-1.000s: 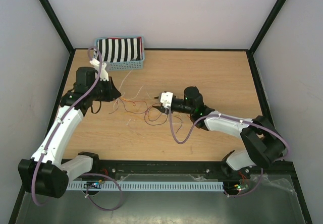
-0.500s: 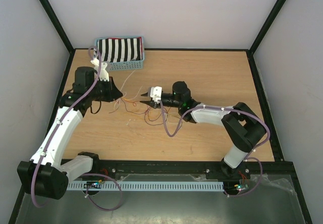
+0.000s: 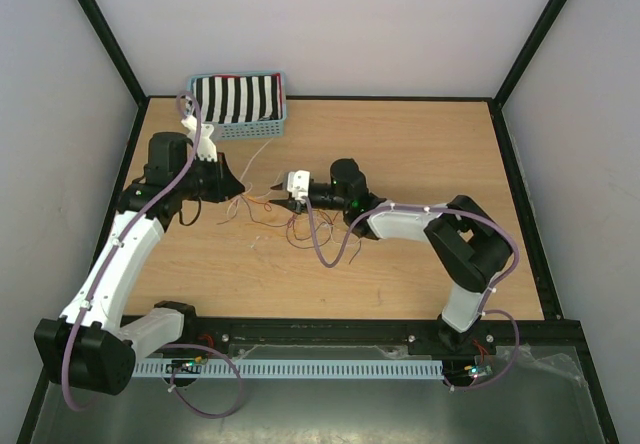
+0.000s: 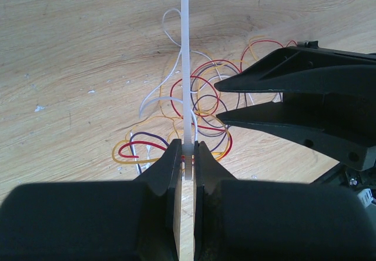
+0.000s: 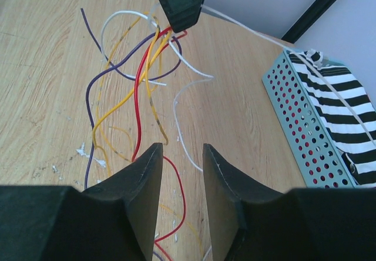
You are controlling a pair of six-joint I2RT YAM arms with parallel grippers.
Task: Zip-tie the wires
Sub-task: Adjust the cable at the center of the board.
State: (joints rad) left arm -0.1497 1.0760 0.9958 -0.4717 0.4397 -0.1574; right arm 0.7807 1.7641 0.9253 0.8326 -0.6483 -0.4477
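The wires (image 3: 268,210) are thin red, yellow, purple and white strands curling in loose loops on the wooden table; they also show in the left wrist view (image 4: 202,99) and the right wrist view (image 5: 140,67). My left gripper (image 3: 236,186) (image 4: 187,148) is shut on the head end of a white zip tie (image 4: 185,49), with wires bunched at its tips. My right gripper (image 3: 279,185) (image 5: 182,150) is open, low over the wires, its tips just right of the left gripper, a red wire between its jaws. It shows in the left wrist view (image 4: 217,101).
A light blue perforated basket (image 3: 246,130) holding a black-and-white striped cloth (image 3: 238,98) stands at the back left, also in the right wrist view (image 5: 305,120). The zip tie's tail (image 5: 258,34) runs toward it. Black frame rails bound the table.
My right arm has reached left across the table, bringing its open gripper up to the wires and close to the left gripper. The left arm has stayed still.
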